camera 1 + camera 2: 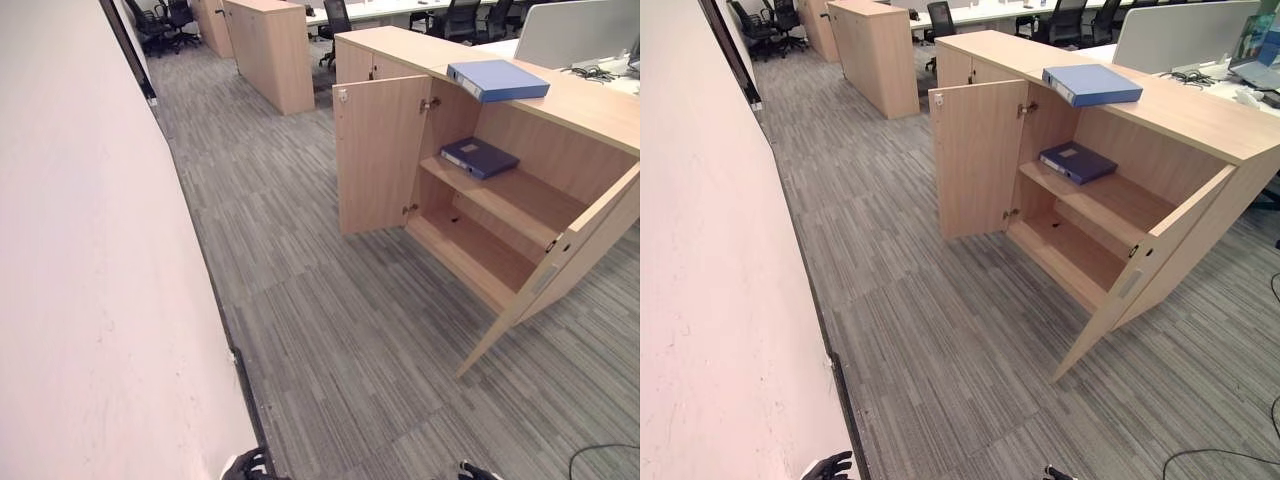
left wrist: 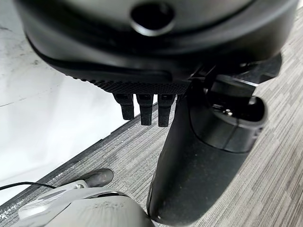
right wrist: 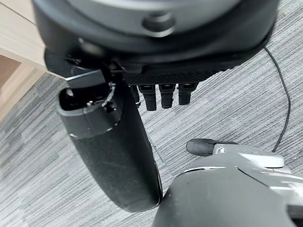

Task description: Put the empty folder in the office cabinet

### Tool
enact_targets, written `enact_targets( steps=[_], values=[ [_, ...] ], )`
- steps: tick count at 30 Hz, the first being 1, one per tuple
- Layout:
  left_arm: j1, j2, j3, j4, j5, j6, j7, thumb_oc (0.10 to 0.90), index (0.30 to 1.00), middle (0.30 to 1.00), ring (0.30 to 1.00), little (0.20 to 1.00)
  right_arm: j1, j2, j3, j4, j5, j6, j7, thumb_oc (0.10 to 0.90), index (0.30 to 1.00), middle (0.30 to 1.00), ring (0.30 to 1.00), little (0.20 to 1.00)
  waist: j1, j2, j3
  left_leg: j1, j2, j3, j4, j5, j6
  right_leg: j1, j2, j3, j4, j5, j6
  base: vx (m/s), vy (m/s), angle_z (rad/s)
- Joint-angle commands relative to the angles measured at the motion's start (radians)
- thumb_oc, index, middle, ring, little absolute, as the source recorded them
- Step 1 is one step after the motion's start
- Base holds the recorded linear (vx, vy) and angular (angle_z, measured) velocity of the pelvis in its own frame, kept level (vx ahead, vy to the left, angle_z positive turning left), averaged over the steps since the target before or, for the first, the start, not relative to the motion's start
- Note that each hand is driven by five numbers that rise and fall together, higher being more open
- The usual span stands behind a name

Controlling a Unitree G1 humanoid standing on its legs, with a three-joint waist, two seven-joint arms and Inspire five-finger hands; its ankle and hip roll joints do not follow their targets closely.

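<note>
While atop cabinet (image 1: pixel 590 105), folder (image 1: pixel 498 79).

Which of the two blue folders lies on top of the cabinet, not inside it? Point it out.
The lighter blue folder lies flat on the cabinet top, above the open doors. The darker blue folder lies inside, on the upper shelf.

Open cabinet (image 1: pixel 585 110) — blue folder (image 1: pixel 497 79) on top, dark folder (image 1: pixel 479 156) on its shelf (image 1: pixel 520 200).

Blue folder (image 1: pixel 497 79) atop open cabinet (image 1: pixel 520 200) (another inside)
</note>
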Motion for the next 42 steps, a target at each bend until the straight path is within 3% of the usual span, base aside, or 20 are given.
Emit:
enact_targets(
  steps=[1, 42],
  values=[
    [-0.042, 0.026, 0.013, 0.03, -0.028, -0.036, -0.009, 0.8, 0.9, 0.9, 0.9, 0.9, -0.03, -0.029, 0.02, 0.015, 0.005, -0.025, -0.002, 0.8, 0.9, 0.9, 0.9, 0.9, 0.013, -0.059, -0.028, -0.02, 0.022, -0.01, -0.025, -0.01, -0.055, 0.005, -0.111, -0.027, 0.041, -0.067, 0.109, 0.0, 0.0, 0.0],
    [-0.043, 0.02, 0.001, 0.057, -0.008, -0.044, -0.001, 0.8, 0.9, 0.9, 0.9, 0.9, -0.04, -0.029, 0.032, 0.053, -0.007, -0.023, 0.0, 0.8, 0.9, 0.9, 0.9, 0.9, 0.025, -0.058, -0.036, -0.018, 0.021, -0.016, -0.025, -0.012, -0.064, 0.025, -0.113, -0.043, 0.006, -0.055, 0.116, 0.0, 0.0, 0.0]
  ],
)
